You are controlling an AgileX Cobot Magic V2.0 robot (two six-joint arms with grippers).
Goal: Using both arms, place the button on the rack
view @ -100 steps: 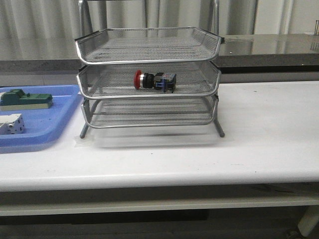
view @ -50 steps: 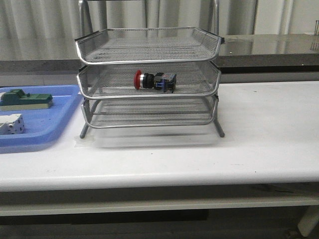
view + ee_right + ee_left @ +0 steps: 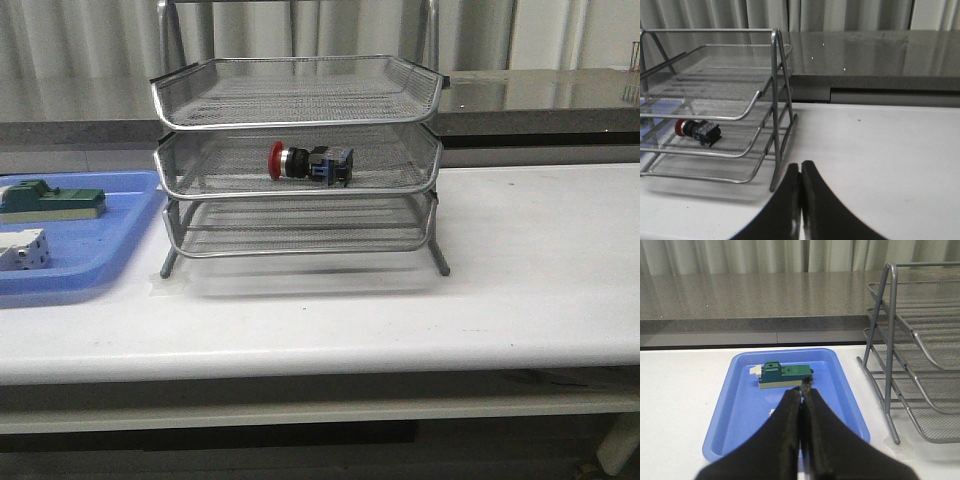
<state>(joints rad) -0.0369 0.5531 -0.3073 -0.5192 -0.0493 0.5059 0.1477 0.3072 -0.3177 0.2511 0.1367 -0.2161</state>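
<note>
The button (image 3: 311, 163), red cap to the left and dark blue body to the right, lies on its side in the middle tier of the silver wire rack (image 3: 297, 110). It shows again through the mesh as the button (image 3: 697, 131) in the right wrist view, inside the rack (image 3: 775, 107). Neither arm appears in the front view. My left gripper (image 3: 802, 389) is shut with nothing in it, above the blue tray (image 3: 740, 400), with the rack (image 3: 890, 330) off to one side. My right gripper (image 3: 800, 166) is shut and empty over the white table, apart from the rack's leg.
A flat blue plastic tray (image 3: 110, 240) lies left of the rack, holding a green block part (image 3: 55, 200) and a white dotted block (image 3: 22, 249). The green part (image 3: 785, 376) lies just beyond my left fingertips. White table (image 3: 540, 260) extends right of the rack; a grey counter runs behind.
</note>
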